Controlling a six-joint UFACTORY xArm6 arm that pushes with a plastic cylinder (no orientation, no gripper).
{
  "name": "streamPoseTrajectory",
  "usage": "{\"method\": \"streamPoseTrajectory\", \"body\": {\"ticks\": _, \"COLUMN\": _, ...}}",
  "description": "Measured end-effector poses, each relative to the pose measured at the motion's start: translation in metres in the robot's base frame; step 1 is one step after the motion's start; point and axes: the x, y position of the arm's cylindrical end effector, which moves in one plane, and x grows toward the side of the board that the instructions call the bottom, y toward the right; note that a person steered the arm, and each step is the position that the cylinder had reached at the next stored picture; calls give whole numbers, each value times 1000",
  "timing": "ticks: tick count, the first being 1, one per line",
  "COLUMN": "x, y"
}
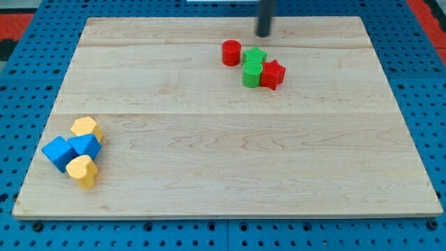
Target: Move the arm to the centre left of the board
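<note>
My tip (263,34) is near the view's top of the wooden board (223,160), right of centre. It stands just above a cluster of blocks and touches none. The cluster holds a red cylinder (231,53), a green star (256,56), a green cylinder-like block (251,74) and a red star (272,74). At the view's lower left sits a second cluster: a yellow hexagon-like block (86,128), a blue triangle-like block (86,146), a blue cube (58,153) and a yellow heart (82,171).
The board lies on a blue perforated table (21,84). A red strip shows at the view's top corners.
</note>
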Motion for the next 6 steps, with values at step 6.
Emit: {"method": "streamPoseTrajectory", "body": {"ticks": 6, "x": 136, "y": -331}}
